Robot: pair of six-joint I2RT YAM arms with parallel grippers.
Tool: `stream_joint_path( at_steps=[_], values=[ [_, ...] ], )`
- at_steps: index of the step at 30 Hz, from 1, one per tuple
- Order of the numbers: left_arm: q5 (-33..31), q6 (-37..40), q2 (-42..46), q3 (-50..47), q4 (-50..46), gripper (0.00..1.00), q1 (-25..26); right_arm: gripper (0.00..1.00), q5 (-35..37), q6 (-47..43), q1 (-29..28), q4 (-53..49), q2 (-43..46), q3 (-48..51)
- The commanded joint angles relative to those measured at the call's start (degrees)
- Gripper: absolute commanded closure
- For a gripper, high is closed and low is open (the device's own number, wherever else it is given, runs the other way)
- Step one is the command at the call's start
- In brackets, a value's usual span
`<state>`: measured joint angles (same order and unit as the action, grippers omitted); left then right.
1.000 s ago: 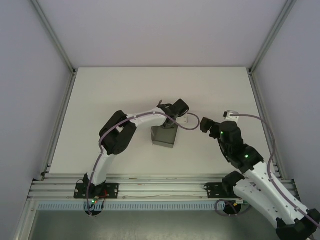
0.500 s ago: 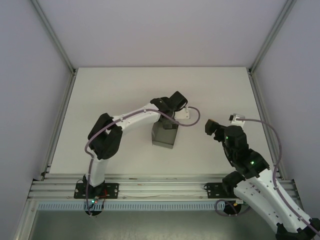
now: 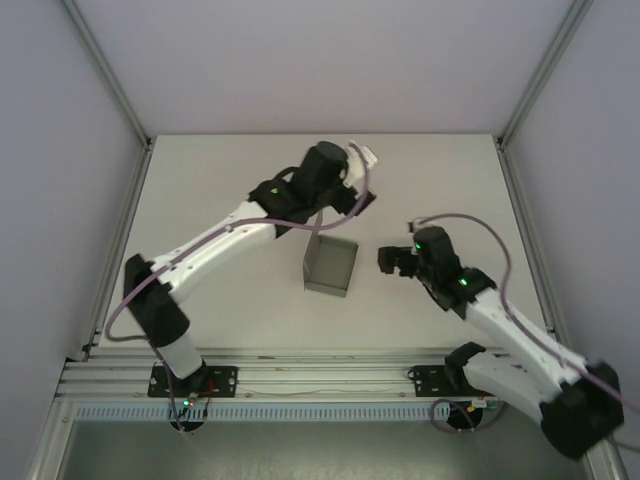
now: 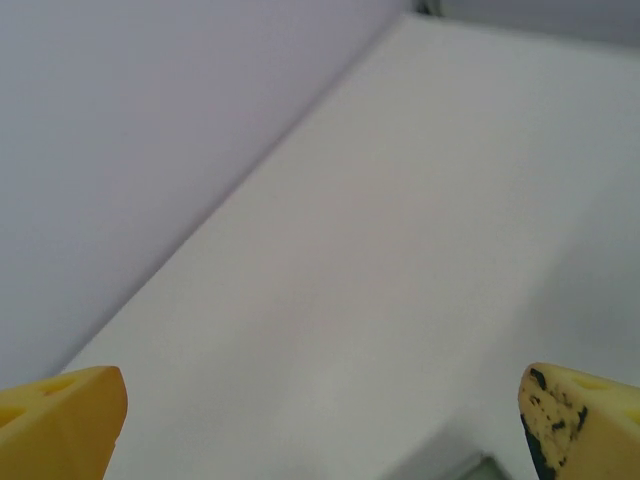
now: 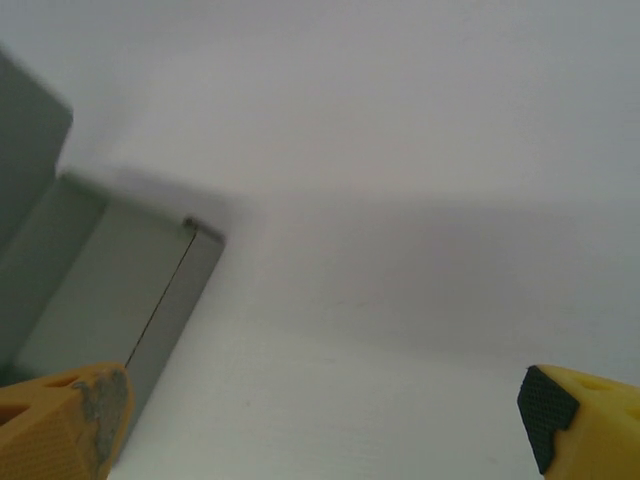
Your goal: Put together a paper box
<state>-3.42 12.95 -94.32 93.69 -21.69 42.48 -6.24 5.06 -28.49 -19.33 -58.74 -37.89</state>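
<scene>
Grey cardboard paper box (image 3: 330,268), plain faces, upright on white table (image 3: 220,170)

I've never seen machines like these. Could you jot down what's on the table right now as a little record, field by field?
table: white, with walls on three sides
paper box: grey cardboard, folded up, standing near the table's middle, seemingly open on top
left arm's fingers: spread wide, holding nothing, aimed at bare table beyond the box
right arm's fingers: spread wide, holding nothing, just right of the box and apart from it
held by either arm: nothing
</scene>
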Motion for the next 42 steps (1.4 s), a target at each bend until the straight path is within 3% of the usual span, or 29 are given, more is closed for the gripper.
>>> stream_joint_path(
  at_steps=[1,4,8,12,14,21,25,29,33,36,40,42],
  values=[
    [-1.8,-21.9,7.2,-11.5,5.3,0.0,-6.8,0.06,-14.7,-15.1,0.0,3.6,-10.6,-8.5],
    [3.0,-29.9,15.3,-27.0,11.2,0.0,-12.5,0.09,-18.5,-24.2,-0.1,1.5,-22.1,-16.0],
    [1.4,-36.9,23.3,-39.5,9.1,0.0,-16.9,0.17,-23.3,-35.7,-0.5,-4.3,-35.8,-25.7],
    [-2.2,-39.7,30.5,-47.1,6.6,0.0,-18.0,0.38,-23.0,-34.8,-1.3,-10.9,-48.0,-37.2],
    [-4.5,-40.1,32.6,-48.5,4.7,0.0,-18.3,0.44,-21.0,-34.0,-1.8,-11.9,-51.4,-40.3],
    [-7.3,-39.9,34.7,-48.7,3.6,0.0,-18.5,0.77,-10.8,-24.4,-3.7,-5.3,-53.8,-40.0],
    [-9.0,-40.5,34.2,-48.2,3.5,0.0,-18.6,0.82,-2.3,-15.2,-5.6,-0.6,-50.6,-35.0],
    [-11.1,-40.8,33.7,-47.8,3.2,0.0,-18.5,0.8,9.3,1.3,-8.0,0.5,-47.5,-29.7],
    [-11.5,-40.6,32.1,-47.0,2.5,0.0,-18.5,0.85,16.5,16.2,-10.6,-1.2,-44.8,-25.1],
    [-10.5,-40.1,30.6,-46.4,3.0,0.0,-18.6,0.85,18.6,25.1,-12.6,-0.6,-42.7,-21.9],
    [-7.9,-38.0,28.7,-46.7,6.1,0.0,-18.5,0.83,21.0,28.7,-14.5,-4.0,-41.5,-22.7],
    [-2.8,-34.7,27.5,-47.6,11.0,0.0,-18.7,0.73,20.4,28.9,-14.8,-3.2,-40.7,-22.4]
  ],
)
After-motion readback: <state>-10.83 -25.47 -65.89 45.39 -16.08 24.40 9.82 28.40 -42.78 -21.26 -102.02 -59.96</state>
